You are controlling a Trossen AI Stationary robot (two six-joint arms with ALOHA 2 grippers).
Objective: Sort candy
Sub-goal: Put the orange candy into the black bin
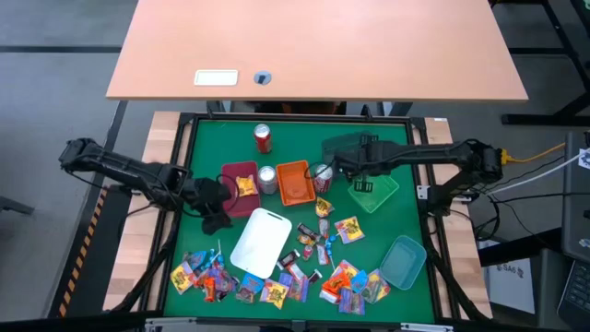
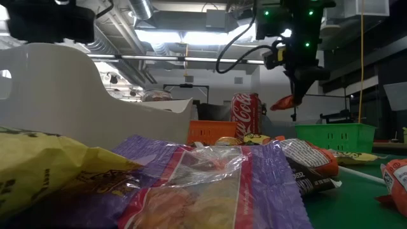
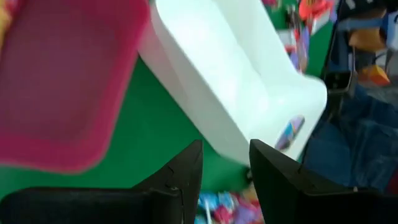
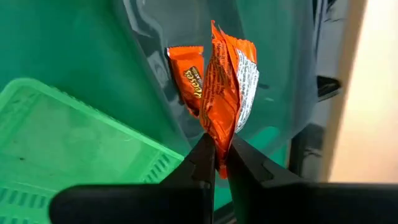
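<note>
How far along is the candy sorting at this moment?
Early stage. Some candy lies in the maroon tray. The right gripper holds an orange candy, jaws closed on it, above the table near the green basket. The left gripper is empty. Most candy remains loose.

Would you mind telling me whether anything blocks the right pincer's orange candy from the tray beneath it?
Nothing visible does. The right pincer holds the orange candy in the air above a dark teal tray that already contains one orange candy.
</note>
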